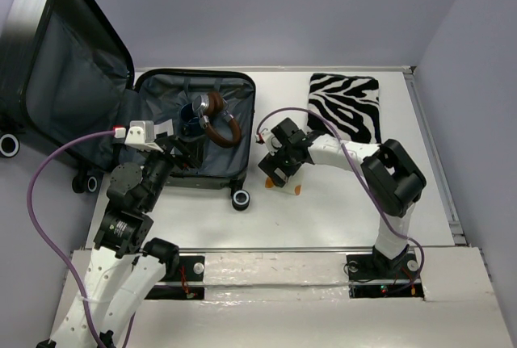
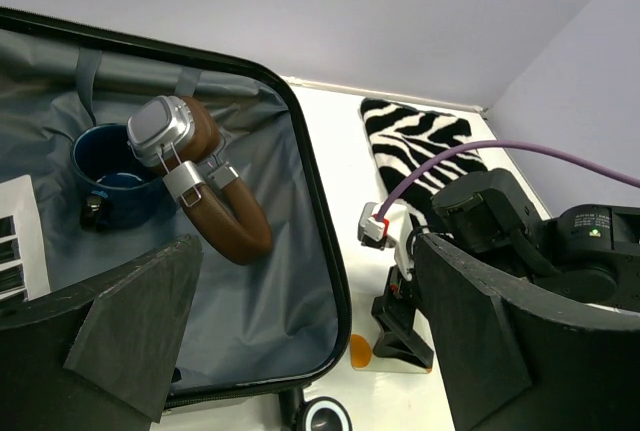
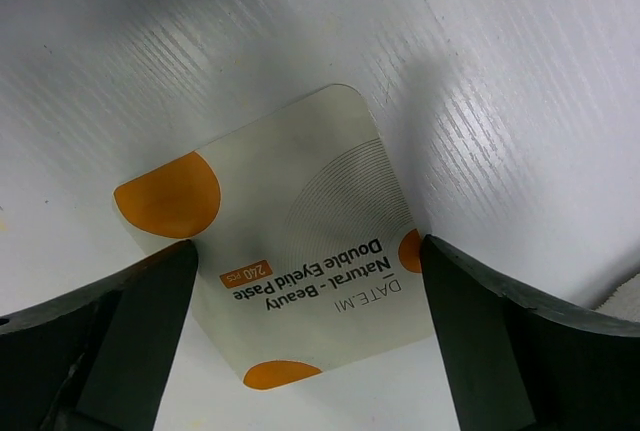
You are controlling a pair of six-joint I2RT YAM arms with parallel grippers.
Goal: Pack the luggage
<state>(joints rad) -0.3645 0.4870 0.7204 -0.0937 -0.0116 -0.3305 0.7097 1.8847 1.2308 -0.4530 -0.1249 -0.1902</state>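
The luggage (image 1: pixel 157 94) lies open on the left side of the white table (image 1: pixel 347 211), and its lid (image 1: pixel 65 65) stands up at the far left. Inside it are a blue cup (image 2: pixel 110 176) and brown and silver headphones (image 2: pixel 215 196), with one ear piece right by the cup. The left gripper (image 2: pixel 305 251) hangs over the near part of the luggage, its two fingers wide apart with nothing in them. The right gripper (image 3: pixel 308 251) is just to the right of the luggage and points down at a small white card pack (image 3: pixel 300 181) with orange spots, which lies flat on the table. Its fingers are wide apart too, one on each side of the pack, not squeezing it. A zebra cloth (image 1: pixel 345 106) lies flat at the back right, away from the luggage
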